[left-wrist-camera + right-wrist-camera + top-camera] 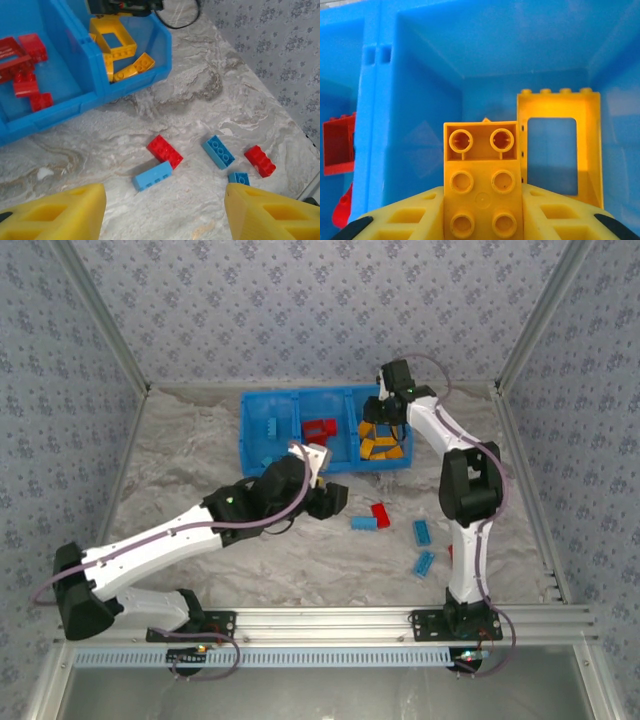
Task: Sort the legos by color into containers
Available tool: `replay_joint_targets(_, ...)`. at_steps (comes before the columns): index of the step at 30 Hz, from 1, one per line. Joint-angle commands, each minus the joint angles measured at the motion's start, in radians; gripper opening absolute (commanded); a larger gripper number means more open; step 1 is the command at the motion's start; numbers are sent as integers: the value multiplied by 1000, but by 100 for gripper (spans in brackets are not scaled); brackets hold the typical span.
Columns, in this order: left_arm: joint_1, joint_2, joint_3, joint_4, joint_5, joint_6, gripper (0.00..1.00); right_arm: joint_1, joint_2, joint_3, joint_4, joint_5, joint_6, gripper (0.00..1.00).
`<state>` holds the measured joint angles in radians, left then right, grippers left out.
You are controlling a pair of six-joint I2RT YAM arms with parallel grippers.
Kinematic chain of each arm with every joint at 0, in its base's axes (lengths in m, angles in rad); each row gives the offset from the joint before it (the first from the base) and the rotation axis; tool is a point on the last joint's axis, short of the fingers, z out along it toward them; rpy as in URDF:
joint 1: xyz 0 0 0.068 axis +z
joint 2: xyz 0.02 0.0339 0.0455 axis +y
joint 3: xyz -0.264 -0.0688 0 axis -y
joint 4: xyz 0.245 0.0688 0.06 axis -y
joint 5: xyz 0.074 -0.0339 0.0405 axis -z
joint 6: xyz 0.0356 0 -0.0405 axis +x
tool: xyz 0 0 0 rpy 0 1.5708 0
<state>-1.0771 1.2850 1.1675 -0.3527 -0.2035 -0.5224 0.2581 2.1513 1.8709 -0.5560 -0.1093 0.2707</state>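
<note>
Right wrist view: the right end effector (481,220) is clamped on one orange brick (481,175), with one yellow finger (400,220) on each long side. Six studs show on the brick, in two columns. Its long axis runs straight ahead, away from the wrist, and the studs face the camera. The brick is held above the right-hand compartment of the blue bin (420,60). Just beyond it, to the right, one orange frame piece (559,100) stands taller than wide with its opening toward the camera. Past the divider on the left, one red frame piece (340,145) sits in the middle compartment.

Left wrist view: the left end effector (165,215) has its two fingers wide apart above the worktop (225,90). Five loose bricks lie ahead of it, two red and three blue.
- First red brick (165,151): long axis runs diagonally; it lies just beside the light-blue brick (152,176).
- Blue brick (218,151) and second red brick (259,161): roughly parallel, apart.
- Small blue brick (239,178): nearest the right finger.

Top external view: the bin has three compartments side by side, holding blue bricks (270,428) on the left, red bricks (320,430) in the middle and orange bricks (385,448) on the right.
</note>
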Motion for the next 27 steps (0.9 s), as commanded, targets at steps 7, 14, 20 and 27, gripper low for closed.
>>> replay_joint_targets(7, -134, 301, 308, -29, -258, 196, 65, -34, 186, 232, -128, -191, -21, 41)
replay_joint_targets(14, -162, 499, 529, -163, -389, 188, 66, -42, 243, 284, -134, -205, -1, 47)
replay_joint_targets(20, -164, 496, 524, -167, -373, 174, 66, -48, 231, 299, -147, -205, -8, 54)
replay_joint_targets(27, -152, 451, 451, -190, -320, 95, 65, -36, -72, 93, -52, -95, -17, 54)
